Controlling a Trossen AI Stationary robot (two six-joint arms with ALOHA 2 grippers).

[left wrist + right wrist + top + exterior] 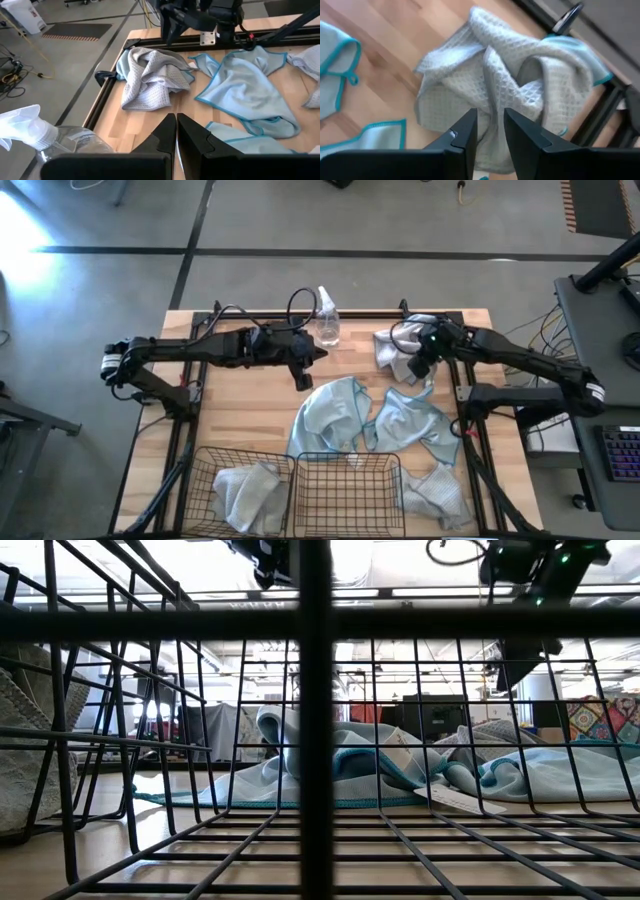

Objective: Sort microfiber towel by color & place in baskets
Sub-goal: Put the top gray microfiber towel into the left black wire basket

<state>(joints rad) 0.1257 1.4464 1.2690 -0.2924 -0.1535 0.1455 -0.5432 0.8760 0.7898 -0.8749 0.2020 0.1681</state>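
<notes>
1. Wooden table (250,410) on a grey concrete floor.
2. Two black wire baskets (300,490) at the near edge; the left one holds one grey towel (245,490).
3. Left gripper (308,360): fingers closed, empty.
4. Two light blue towels (335,415) mid-table, rumpled.
5. Right gripper (490,127): fingers parted, above a crumpled grey waffle towel (490,85); another grey one (435,492) right of the baskets.

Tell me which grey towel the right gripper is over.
The crumpled grey towel at the table's far right corner; the right gripper hangs above it, jaws parted. The other grey towels lie by the baskets at the near edge.
</notes>
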